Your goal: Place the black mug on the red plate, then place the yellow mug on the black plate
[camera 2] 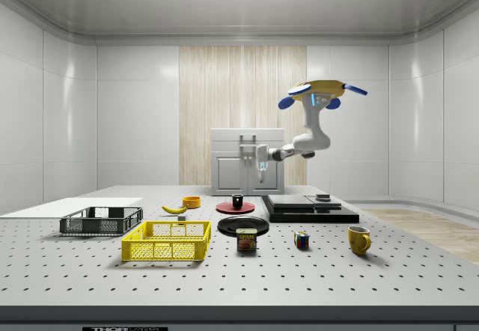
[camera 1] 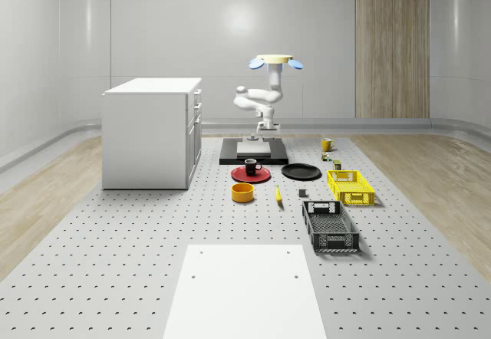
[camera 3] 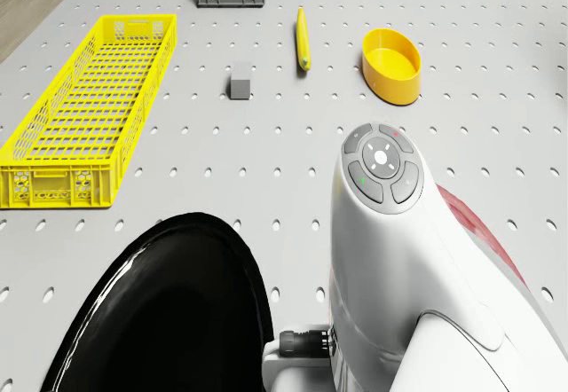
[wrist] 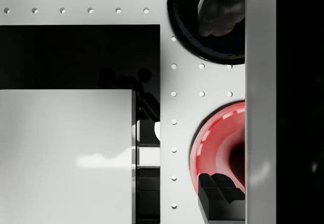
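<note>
The black mug (camera 1: 252,166) (camera 2: 237,201) stands upright on the red plate (camera 1: 251,175) (camera 2: 235,208) (wrist: 217,143). Beside it lies the black plate (camera 1: 301,172) (camera 2: 243,225) (camera 3: 169,312) (wrist: 185,26). The yellow mug (camera 1: 327,145) (camera 2: 358,240) stands on the table, apart from both plates. The drone (camera 1: 275,61) (camera 2: 322,91) hovers over the black pad (camera 1: 253,155) (camera 2: 308,207). Its arm hangs down, and my gripper (camera 1: 264,132) (camera 2: 260,171) (wrist: 217,105) is open and holds nothing. It is well above table level, between the pad and the plates.
A white cabinet (camera 1: 152,132) stands at the whole-scene view's left. In front of the plates lie a yellow bowl (camera 1: 242,192) (camera 3: 390,64), a banana (camera 1: 278,195), a yellow crate (camera 1: 350,186) and a black crate (camera 1: 329,226). A can (camera 2: 246,240) and a cube (camera 2: 301,240) sit near the yellow mug.
</note>
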Motion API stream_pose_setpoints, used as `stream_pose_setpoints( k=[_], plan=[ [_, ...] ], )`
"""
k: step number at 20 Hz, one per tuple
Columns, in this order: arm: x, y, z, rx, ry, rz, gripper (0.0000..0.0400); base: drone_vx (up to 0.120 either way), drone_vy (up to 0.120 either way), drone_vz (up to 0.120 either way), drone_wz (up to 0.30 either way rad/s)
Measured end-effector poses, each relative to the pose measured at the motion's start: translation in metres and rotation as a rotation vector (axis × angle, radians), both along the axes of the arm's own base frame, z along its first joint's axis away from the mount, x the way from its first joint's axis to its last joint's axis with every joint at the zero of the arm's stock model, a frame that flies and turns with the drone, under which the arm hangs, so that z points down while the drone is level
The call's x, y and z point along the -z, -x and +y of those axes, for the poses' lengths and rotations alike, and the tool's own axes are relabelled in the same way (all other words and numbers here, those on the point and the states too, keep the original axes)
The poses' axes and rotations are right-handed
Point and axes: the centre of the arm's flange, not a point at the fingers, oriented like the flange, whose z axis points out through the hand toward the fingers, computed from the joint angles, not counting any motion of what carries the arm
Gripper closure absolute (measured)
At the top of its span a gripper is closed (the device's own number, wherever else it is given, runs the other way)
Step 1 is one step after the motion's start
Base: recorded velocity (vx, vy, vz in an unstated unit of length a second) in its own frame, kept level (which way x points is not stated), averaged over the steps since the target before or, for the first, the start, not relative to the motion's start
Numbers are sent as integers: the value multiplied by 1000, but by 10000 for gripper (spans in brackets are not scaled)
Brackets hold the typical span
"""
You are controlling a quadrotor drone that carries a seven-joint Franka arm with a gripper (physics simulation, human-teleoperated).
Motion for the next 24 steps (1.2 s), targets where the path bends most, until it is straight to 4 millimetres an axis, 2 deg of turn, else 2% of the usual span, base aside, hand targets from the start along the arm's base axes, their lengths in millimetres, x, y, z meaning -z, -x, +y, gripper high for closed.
stream_pose_setpoints(
  k=[24],
  plan=[
    [0,0,0,0,0,0,0,-120,120,0,0]
  ],
)
